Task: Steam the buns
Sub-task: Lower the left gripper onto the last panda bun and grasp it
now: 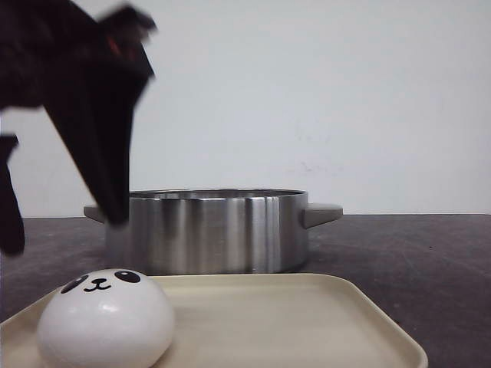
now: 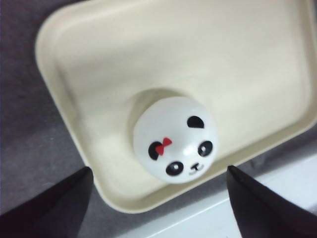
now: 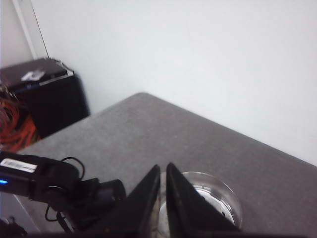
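Observation:
One glossy white panda-faced bun (image 1: 105,317) sits at the near left of a cream tray (image 1: 307,322). In the left wrist view the same bun (image 2: 175,139) shows a small red bow by one ear, near a corner of the tray (image 2: 99,59). My left gripper (image 2: 158,198) is open wide and empty above the bun, not touching it. In the front view it (image 1: 65,230) is a blurred black shape at the upper left. My right gripper (image 3: 164,168) is shut and empty, high above the table. No other buns show.
A steel pot (image 1: 205,230) with side handles stands behind the tray; its inside is hidden. In the right wrist view a round shiny vessel (image 3: 213,201) lies beyond the fingertips, with the left arm (image 3: 54,186) beside it. The table's front edge runs close to the tray.

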Motion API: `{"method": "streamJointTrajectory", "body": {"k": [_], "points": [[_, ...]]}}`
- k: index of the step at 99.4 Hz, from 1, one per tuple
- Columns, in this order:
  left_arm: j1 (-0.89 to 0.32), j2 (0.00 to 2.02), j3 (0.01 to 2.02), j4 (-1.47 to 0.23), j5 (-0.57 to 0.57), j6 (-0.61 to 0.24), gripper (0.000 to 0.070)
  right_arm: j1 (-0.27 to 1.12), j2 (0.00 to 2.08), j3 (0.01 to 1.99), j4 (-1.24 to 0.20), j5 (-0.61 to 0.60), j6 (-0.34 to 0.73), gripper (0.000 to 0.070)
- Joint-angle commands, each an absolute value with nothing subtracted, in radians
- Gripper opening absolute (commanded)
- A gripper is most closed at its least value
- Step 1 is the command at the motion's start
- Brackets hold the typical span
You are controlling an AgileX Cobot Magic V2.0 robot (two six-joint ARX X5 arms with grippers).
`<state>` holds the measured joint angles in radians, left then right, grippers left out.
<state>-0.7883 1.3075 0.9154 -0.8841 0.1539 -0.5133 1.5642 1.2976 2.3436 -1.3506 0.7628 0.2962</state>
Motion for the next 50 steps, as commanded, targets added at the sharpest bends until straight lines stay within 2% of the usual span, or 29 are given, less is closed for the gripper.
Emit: {"method": "streamJointTrajectory", "body": {"k": [1, 50], "points": [[-0.805, 1.357, 0.928, -0.872, 0.15, -0.522, 0.0521, 1.583, 1.31, 2.354, -1.429, 0.765, 0.32, 0.0013], [-0.84, 1.535, 0.928, -0.765, 0.126, -0.562, 0.0509, 1.583, 1.227, 2.344, -1.429, 0.768, 0.334, 0.0013]]}}
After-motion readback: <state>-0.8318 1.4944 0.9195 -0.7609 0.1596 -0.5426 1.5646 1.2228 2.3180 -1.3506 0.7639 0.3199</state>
